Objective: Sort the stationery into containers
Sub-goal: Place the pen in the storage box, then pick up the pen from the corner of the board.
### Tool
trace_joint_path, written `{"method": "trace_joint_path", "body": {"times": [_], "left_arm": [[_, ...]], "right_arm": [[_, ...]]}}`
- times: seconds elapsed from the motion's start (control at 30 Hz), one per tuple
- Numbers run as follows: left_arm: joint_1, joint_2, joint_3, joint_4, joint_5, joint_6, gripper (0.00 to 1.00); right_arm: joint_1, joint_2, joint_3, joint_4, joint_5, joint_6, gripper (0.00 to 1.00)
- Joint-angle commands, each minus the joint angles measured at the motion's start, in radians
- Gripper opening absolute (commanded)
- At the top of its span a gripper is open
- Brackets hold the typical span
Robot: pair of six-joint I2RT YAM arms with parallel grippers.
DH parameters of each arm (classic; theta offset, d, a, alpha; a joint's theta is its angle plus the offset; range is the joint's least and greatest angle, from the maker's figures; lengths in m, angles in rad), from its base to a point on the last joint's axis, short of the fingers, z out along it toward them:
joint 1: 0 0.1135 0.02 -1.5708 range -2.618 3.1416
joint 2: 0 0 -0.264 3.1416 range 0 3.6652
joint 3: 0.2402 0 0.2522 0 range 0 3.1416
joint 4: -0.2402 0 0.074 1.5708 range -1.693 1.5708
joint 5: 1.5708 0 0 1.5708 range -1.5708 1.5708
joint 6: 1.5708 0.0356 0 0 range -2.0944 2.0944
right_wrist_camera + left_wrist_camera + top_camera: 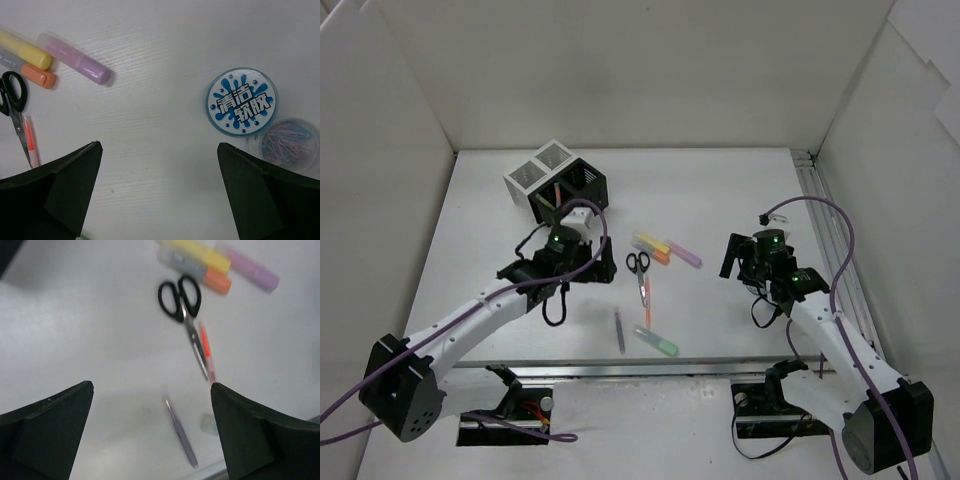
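Note:
The four joined mesh cups [556, 180], two white and two black, stand at the back left; a couple of slim items stick up in the near black cup. My left gripper [588, 262] [151, 388] is open and empty, between the cups and the scissors [638, 263] [181, 297]. An orange pen [647, 300] [206, 350] lies beside the scissors' blades. A purple pen [619, 330] [182, 435] and a green highlighter [656, 342] lie nearer. Yellow [200, 252], orange [202, 274] and pink [252, 270] highlighters lie together. My right gripper [738, 262] [159, 145] is open, empty, over bare table.
In the right wrist view a round lid with a blue label [242, 101] and a clear tub of paper clips [287, 140] lie right of the gripper. White walls enclose the table; a metal rail [825, 215] runs along its right edge.

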Motion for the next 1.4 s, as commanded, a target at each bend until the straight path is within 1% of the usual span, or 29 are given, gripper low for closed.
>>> {"method": "trace_joint_path", "body": {"times": [0.0,0.03,0.07,0.17,0.23,0.33,0.4,0.47,0.6,0.63,0.67,0.73,0.77,0.83,0.87,0.93,0.97,1.03,1.07,1.1,1.2,1.27,1.37], "left_arm": [[-0.078,-0.041,-0.034,-0.095,-0.083,-0.189,1.0],[-0.127,-0.038,-0.049,-0.095,-0.089,-0.238,0.99],[-0.15,-0.028,-0.052,-0.098,-0.092,-0.258,0.99],[-0.227,0.029,-0.048,-0.129,-0.178,-0.35,0.99],[-0.252,0.083,-0.032,-0.141,-0.221,-0.389,0.99],[-0.278,0.143,-0.012,-0.15,-0.249,-0.432,0.99],[-0.287,0.178,-0.011,-0.15,-0.253,-0.462,0.95],[-0.287,0.199,-0.014,-0.148,-0.252,-0.485,0.88],[-0.298,0.259,0.0,-0.141,-0.221,-0.498,0.79],[-0.298,0.271,0.003,-0.144,-0.215,-0.498,0.76],[-0.307,0.282,0.004,-0.144,-0.209,-0.502,0.71],[-0.319,0.308,0.0,-0.141,-0.191,-0.507,0.67],[-0.319,0.317,-0.005,-0.132,-0.183,-0.509,0.62],[-0.328,0.339,-0.011,-0.135,-0.168,-0.531,0.57],[-0.328,0.354,-0.011,-0.141,-0.165,-0.539,0.49],[-0.328,0.365,-0.008,-0.144,-0.155,-0.547,0.41],[-0.328,0.374,-0.006,-0.143,-0.157,-0.55,0.31],[-0.338,0.379,0.004,-0.15,-0.177,-0.558,0.22],[-0.348,0.383,0.007,-0.163,-0.184,-0.562,0.16],[-0.348,0.382,0.015,-0.172,-0.198,-0.565,0.14],[-0.348,0.37,0.024,-0.212,-0.258,-0.585,0.02],[-0.348,0.356,0.037,-0.249,-0.295,-0.596,0.0],[-0.348,0.324,0.07,-0.275,-0.405,-0.584,0.0]], "right_arm": [[0.036,0.044,0.013,0.044,0.118,0.067,0.98],[0.068,0.052,0.018,0.046,0.123,0.073,0.98],[0.074,0.06,0.018,0.046,0.122,0.081,0.98],[0.099,0.087,0.027,0.046,0.135,0.085,0.98],[0.114,0.095,0.024,0.047,0.146,0.085,0.98],[0.127,0.092,0.012,0.046,0.168,0.085,0.98],[0.13,0.083,0.007,0.046,0.181,0.087,0.98],[0.131,0.072,0.001,0.046,0.192,0.085,0.98],[0.133,0.06,-0.011,0.044,0.22,0.082,0.98],[0.131,0.061,-0.011,0.044,0.229,0.082,0.98],[0.134,0.058,-0.015,0.044,0.232,0.082,0.98],[0.133,0.063,-0.019,0.044,0.238,0.082,0.98],[0.131,0.07,-0.018,0.042,0.238,0.082,0.98],[0.131,0.078,-0.016,0.044,0.241,0.081,0.98],[0.134,0.084,-0.018,0.044,0.241,0.081,0.98],[0.134,0.092,-0.016,0.044,0.244,0.081,0.98],[0.133,0.098,-0.013,0.044,0.241,0.082,0.98],[0.131,0.103,-0.011,0.044,0.237,0.082,0.98],[0.133,0.107,-0.01,0.042,0.234,0.082,0.98],[0.13,0.107,-0.01,0.042,0.234,0.082,0.98],[0.131,0.103,-0.013,0.042,0.232,0.082,0.98],[0.13,0.1,-0.013,0.044,0.231,0.082,0.98],[0.131,0.094,-0.013,0.044,0.22,0.081,0.98]]}}
